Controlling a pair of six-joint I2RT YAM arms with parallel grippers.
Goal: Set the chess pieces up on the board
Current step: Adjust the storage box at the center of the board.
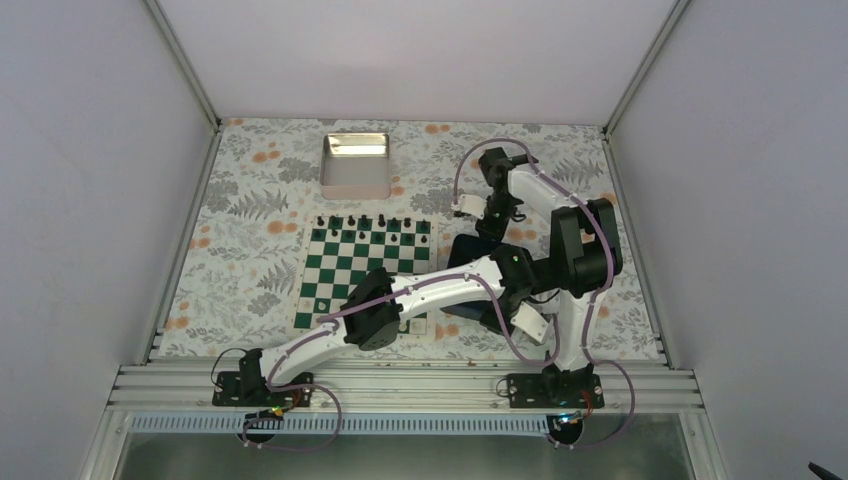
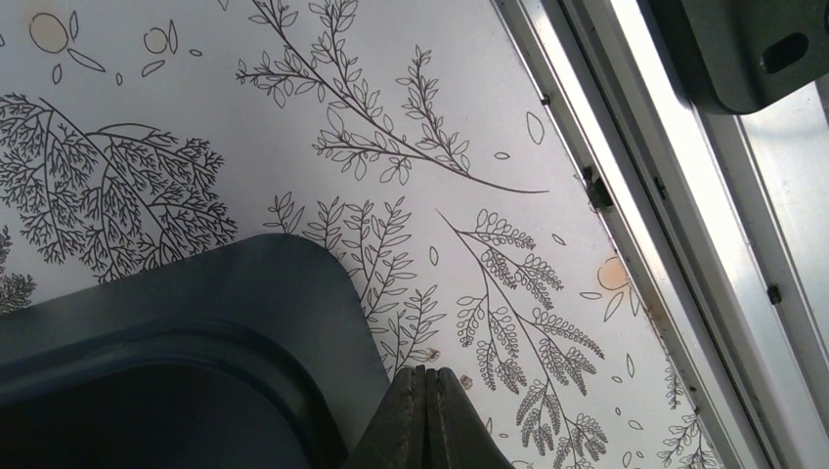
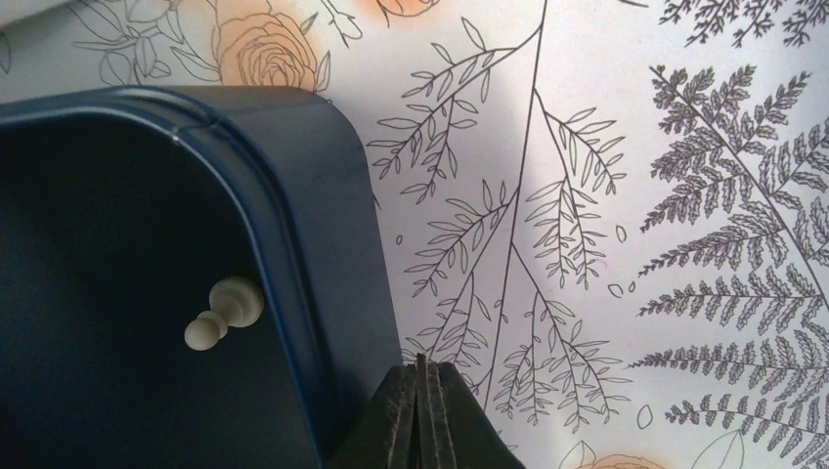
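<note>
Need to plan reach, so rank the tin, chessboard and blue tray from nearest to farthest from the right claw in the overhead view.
1. Blue tray: right beside the shut right claw.
2. Chessboard: to the left, its right edge fairly near.
3. Tin: at the back left, beyond the chessboard's far row.
</note>
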